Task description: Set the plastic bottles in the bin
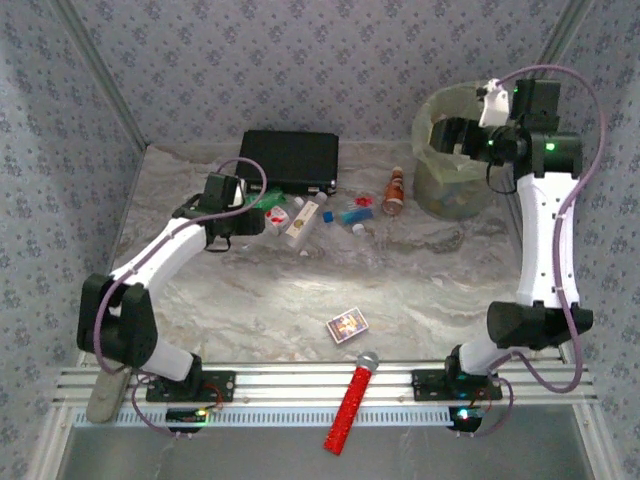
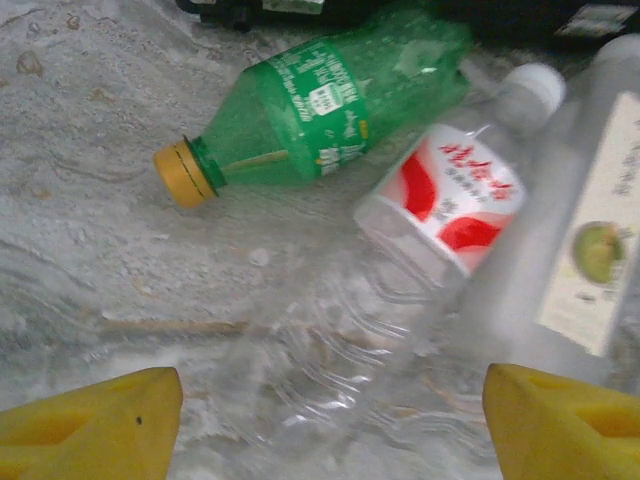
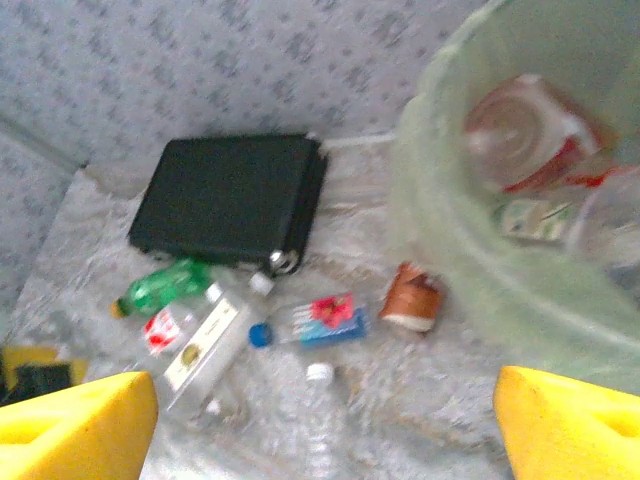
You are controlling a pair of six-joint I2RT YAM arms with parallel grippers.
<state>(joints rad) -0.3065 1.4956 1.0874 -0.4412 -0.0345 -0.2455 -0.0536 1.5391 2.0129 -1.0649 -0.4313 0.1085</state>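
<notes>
Left claw (image 2: 325, 430) stands open low over the bench (image 2: 80, 250) with a ribbed clear bottle (image 2: 330, 370) with a red-and-white label lying below its fingers. Just beyond lie a green bottle (image 2: 330, 100) with a yellow cap, print on both bottles too blurred to read, plus a pale label with a green fruit picture. Right claw (image 3: 320, 430) is open up by the bin (image 3: 430, 250), its wrist view looking inside at a red-labelled bottle (image 3: 520, 140) and out at a blue-capped bottle (image 3: 310, 325) and an orange-brown bottle (image 3: 410, 300) on the bench, while the top view adds a patterned card box (image 1: 347, 325) and a red microphone (image 1: 352, 400) near the front edge.
</notes>
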